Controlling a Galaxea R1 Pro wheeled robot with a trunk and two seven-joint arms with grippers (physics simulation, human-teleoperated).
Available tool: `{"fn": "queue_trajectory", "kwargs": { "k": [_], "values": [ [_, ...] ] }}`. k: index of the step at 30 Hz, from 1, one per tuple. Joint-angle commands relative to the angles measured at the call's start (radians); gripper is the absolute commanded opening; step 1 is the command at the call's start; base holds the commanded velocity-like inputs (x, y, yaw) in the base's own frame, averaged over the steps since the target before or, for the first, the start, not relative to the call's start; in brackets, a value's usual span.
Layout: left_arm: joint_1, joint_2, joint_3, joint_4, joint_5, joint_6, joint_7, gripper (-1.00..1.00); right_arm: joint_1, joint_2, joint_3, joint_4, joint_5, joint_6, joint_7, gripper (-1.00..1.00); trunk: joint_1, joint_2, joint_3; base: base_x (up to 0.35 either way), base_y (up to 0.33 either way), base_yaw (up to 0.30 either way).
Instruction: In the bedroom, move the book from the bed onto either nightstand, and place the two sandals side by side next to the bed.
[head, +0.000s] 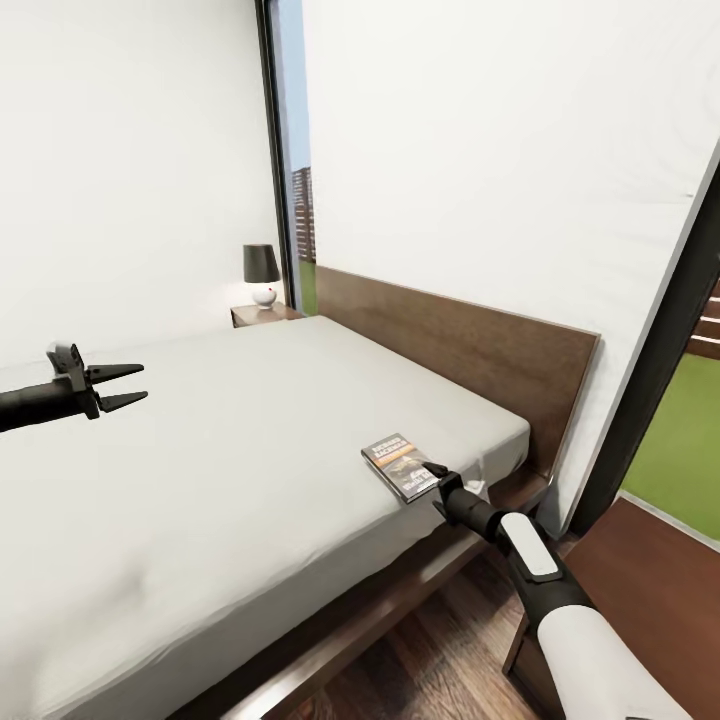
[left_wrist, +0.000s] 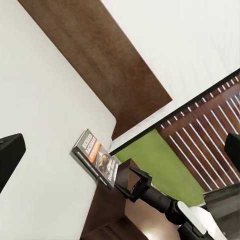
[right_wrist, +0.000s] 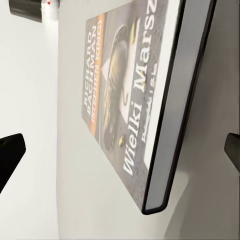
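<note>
The book (head: 402, 465) lies flat on the bed's (head: 250, 480) grey mattress, near its edge by the headboard. The right hand (head: 432, 472) reaches from five o'clock, fingers spread either side of the book's corner. Best to slide further on before closing. The left hand (head: 120, 387) hovers open at nine o'clock.

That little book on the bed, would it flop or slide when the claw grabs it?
The book looks thick, so probably stiff and hardly bendy. Lying flat on the smooth mattress, it may slide if nudged. It won't roll; the right gripper is at its edge.
</note>
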Motion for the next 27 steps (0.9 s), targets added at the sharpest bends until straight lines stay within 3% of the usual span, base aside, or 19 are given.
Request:
{"fn": "queue_trajectory", "kwargs": {
  "k": [1,27],
  "values": [
    [-0.001,-0.001,0.004,0.0,-0.011,0.01,-0.008,1.0,-0.001,0.001,-0.01,0.0,0.001,0.007,-0.002,1.0,0.0,0.0,-0.001,0.0,0.0,0.0],
    [-0.001,-0.001,0.004,0.0,-0.011,0.01,-0.008,1.0,-0.001,0.002,-0.031,0.0,0.001,0.007,-0.031,1.0,0.0,0.0,-0.001,0.0,0.0,0.0]
  ]
}}
